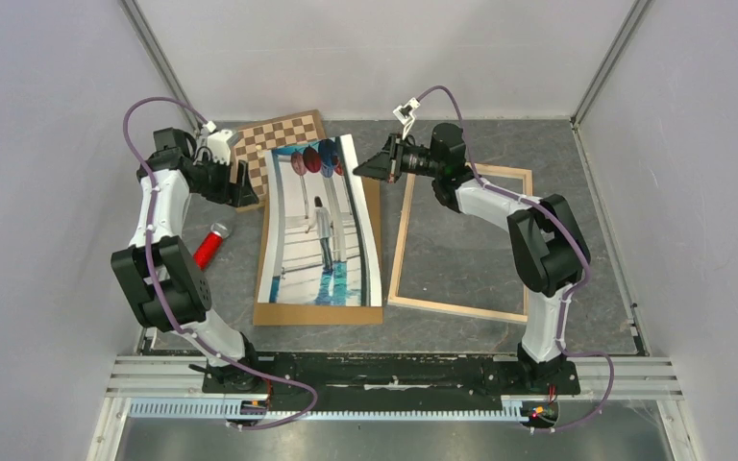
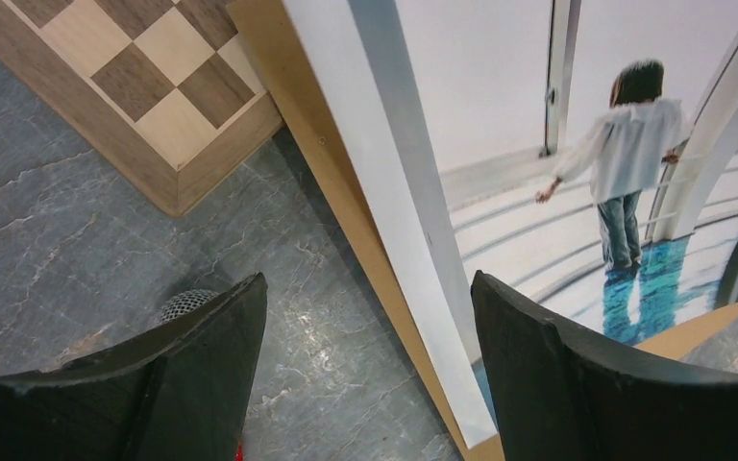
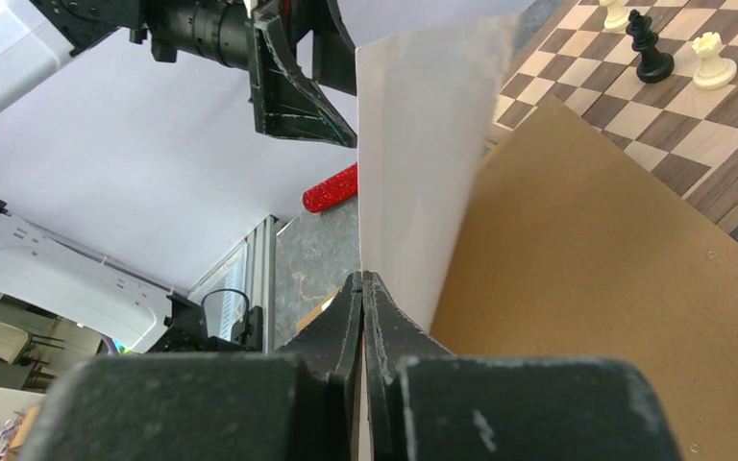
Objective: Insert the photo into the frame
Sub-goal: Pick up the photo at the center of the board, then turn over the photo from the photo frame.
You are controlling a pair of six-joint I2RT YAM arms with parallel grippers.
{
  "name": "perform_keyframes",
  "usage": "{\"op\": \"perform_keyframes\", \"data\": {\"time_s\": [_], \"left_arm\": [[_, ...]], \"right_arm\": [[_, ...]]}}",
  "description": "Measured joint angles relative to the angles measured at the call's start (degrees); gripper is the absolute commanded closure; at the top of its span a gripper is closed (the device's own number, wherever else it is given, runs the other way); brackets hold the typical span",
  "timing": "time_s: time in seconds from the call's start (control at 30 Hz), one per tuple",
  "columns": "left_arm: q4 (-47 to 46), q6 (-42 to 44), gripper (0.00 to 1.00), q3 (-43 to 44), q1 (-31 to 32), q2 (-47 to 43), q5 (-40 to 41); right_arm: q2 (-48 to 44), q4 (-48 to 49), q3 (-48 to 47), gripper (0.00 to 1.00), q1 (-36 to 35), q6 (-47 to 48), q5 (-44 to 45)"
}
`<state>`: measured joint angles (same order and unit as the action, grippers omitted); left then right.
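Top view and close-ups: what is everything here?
photo: one, colour print, centre, curled upward
backing board: one, brown, under photo
frame: one, light wood, right of photo
chessboard: one, brown checkered, far left
chess pieces: three visible, black and white, on chessboard
cylinder: one, glittery red, left of board
table: one, grey marbled
left arm: one, white-black, jaws open beside photo's left edge
right arm: one, white-black, jaws shut on photo

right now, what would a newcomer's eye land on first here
The big photo in the middle, bowed up over a brown board, its far right corner pinched by the right fingers. Next, the empty frame lying flat to its right. The left fingers hang open at the photo's left edge.
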<state>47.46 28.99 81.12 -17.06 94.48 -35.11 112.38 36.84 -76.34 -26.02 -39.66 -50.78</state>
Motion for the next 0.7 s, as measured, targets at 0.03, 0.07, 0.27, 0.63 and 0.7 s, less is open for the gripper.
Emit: {"op": "perform_keyframes", "data": {"time_s": [0.03, 0.07, 0.27, 0.63, 0.7], "left_arm": [[0.1, 0.5, 0.15, 0.0, -0.1, 0.3, -0.3], [0.2, 0.9, 0.15, 0.0, -0.2, 0.6, -0.7], [0.4, 3.0, 0.15, 0.6, -1.2, 3.5, -3.7], [-3.7, 0.0, 0.15, 3.0, -0.9, 5.2, -10.7], [-4.6, -0.1, 0.15, 2.9, -0.3, 4.3, -11.6]], "right_arm": [[-0.2, 0.0, 0.0, 1.00, 0.0, -0.1, 0.0], [-0.4, 0.0, 0.0, 1.00, 0.0, -0.2, 0.0], [-1.9, -0.9, 0.0, 1.00, 0.0, 0.3, 0.0], [-7.2, -16.9, 0.0, 1.00, -0.5, 15.4, 5.2], [-8.2, -19.6, 0.0, 1.00, -0.9, 18.8, 6.0]]}}
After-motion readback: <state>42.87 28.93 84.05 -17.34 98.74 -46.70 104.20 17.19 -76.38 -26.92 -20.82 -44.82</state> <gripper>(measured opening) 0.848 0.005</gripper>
